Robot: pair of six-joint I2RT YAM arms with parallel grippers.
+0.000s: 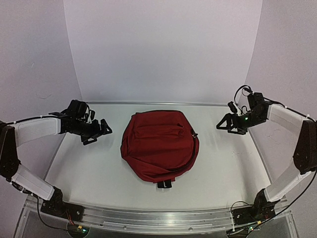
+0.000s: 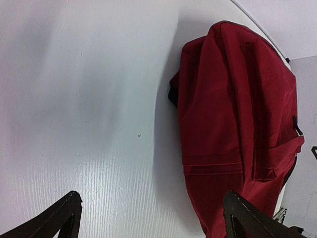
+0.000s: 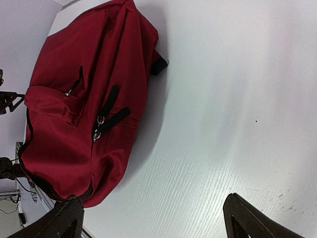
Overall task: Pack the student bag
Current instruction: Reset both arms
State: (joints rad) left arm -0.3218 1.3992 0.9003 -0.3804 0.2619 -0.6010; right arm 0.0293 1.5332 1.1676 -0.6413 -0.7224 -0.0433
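Lying flat at the middle of the counter point(image 1: 99, 173) in the top view, the bag point(image 1: 159, 144) looks shut: no lining shows and its mouth does not gape. A black strap point(image 1: 164, 184) end pokes out at its six o'clock. The left pincer point(image 1: 104, 131) hangs at the bag's nine o'clock and the right pincer point(image 1: 221, 125) near its two o'clock. Both are clear of the fabric, with jaws spread and nothing between them.

From the left wrist, the bag fills the three o'clock side of the view and bare counter fills the rest. The two dark fingers point(image 2: 67, 218) stand wide apart at the bottom edge, empty. The right one overlaps the bag's lower corner in the picture, but I cannot tell that it touches.

From the right wrist, the bag sits toward nine o'clock. Its zip pulls point(image 3: 97, 131) lie together on the side seam, and the front pocket point(image 3: 54, 104) looks closed too. This pincer's jaws are also wide and hold nothing.

I judge that this is one end of the job. Either the bag is already zipped, or nothing has gone in yet. No view shows anything waiting to go in, so I lean towards zipped.

If more is to go in, the next move calls for one pincer to pin the soft fabric. The other would take a zip pull, a small target, and draw it along the seam.
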